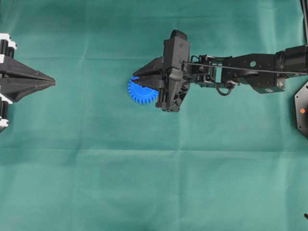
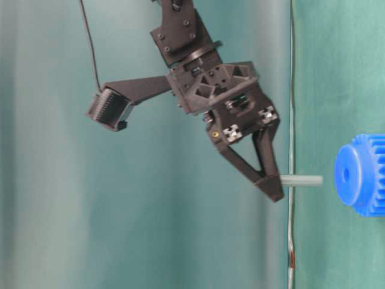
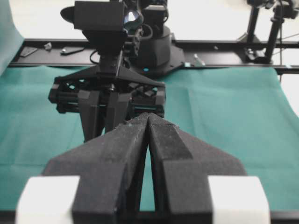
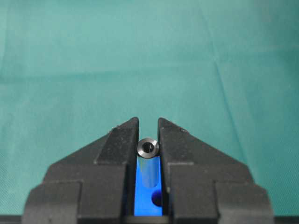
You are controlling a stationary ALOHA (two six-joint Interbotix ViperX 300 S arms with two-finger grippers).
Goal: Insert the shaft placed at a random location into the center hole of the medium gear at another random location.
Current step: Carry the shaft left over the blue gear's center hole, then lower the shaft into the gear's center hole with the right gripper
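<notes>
The blue medium gear lies on the green cloth, half under my right gripper. In the table-level view my right gripper is shut on the grey shaft, which points at the gear and its center hole with a gap between them. The right wrist view shows the shaft's shiny round end pinched between the fingers, with the gear's face and the center hole behind it. My left gripper is shut and empty at the far left, as the left wrist view also shows.
A black fixture sits at the right edge of the table. A thin black cable hangs beside the right arm. A black frame rail and stands run along the far edge of the cloth.
</notes>
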